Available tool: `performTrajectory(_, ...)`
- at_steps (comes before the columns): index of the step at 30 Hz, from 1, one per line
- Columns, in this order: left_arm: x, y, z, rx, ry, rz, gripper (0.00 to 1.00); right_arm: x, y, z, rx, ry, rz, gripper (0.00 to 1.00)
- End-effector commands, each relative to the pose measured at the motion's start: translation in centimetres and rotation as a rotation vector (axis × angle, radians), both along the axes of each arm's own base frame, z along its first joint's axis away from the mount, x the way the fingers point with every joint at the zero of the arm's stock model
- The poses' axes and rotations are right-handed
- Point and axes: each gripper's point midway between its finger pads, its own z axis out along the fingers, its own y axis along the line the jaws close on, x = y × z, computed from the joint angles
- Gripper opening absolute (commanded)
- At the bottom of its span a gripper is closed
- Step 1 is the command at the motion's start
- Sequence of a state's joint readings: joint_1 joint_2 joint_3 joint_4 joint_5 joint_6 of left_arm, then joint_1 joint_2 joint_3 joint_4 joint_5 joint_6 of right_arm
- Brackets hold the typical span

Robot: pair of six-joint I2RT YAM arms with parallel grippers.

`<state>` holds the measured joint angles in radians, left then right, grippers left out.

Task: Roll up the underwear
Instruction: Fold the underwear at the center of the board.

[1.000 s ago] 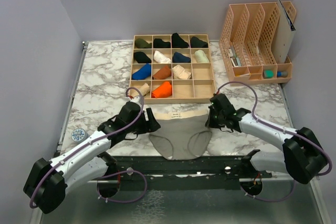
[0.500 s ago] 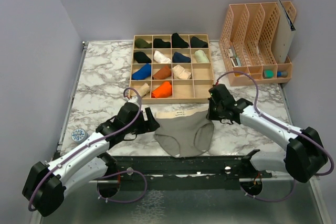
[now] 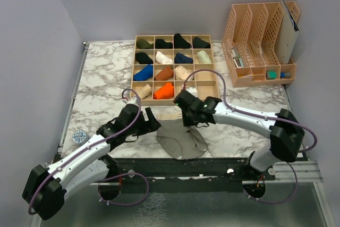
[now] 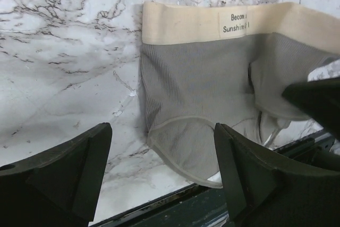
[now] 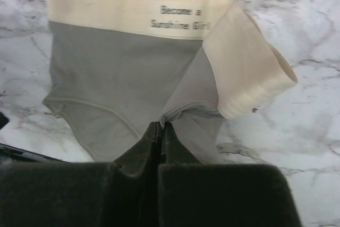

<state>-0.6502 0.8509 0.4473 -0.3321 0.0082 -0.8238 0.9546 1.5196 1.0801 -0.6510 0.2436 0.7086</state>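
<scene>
The grey underwear [image 3: 179,141] with a cream band lies flat near the table's front edge, printed label facing up [image 4: 236,22]. My right gripper [image 3: 187,116] is shut on the garment's right side [image 5: 210,86] and holds it folded leftward over the middle, so the cream band curls back on itself [image 5: 249,73]. The right fingertips [image 5: 161,127] pinch a grey hem fold. My left gripper [image 3: 151,123] hovers at the underwear's left edge, open, nothing between its fingers [image 4: 79,158]. The left leg opening [image 4: 186,142] shows between them.
A wooden grid tray [image 3: 172,36] with rolled cloth items in several colours sits just behind the underwear. A peach file rack [image 3: 260,41] stands at the back right. A small round disc [image 3: 79,136] lies at the left. The dark front rail [image 3: 180,166] borders the table.
My right gripper swung left across the table, dragging the underwear's right side over its middle. The left gripper opened wider and stayed near the left edge.
</scene>
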Motion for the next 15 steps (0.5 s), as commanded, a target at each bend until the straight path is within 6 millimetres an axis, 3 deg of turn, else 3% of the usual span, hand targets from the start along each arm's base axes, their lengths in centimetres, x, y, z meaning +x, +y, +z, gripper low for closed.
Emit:
performTrajectory(1, 1.0, 0.6, 1.0, -0.032, -0.016, 0.117, 0.85, -0.8, 2.5, 0.0, -0.063, -0.014, -0.025, 0.0)
performTrajectory(8, 1.1, 3.0, 1.0, -0.012, -0.006, 0.238, 0.87, -2.4, 8.7, -1.1, -0.041, 0.009, 0.042, 0.04)
performTrajectory(12, 0.9, 3.9, 0.7, -0.014, 0.004, 0.283, 0.87, -2.6, 10.8, -2.1, -0.014, 0.031, 0.063, 0.17)
performTrajectory(15, 0.7, 4.1, 0.9, -0.029, -0.007, 0.293, 0.87, -2.3, 12.0, -1.6, 0.049, 0.013, 0.069, 0.18)
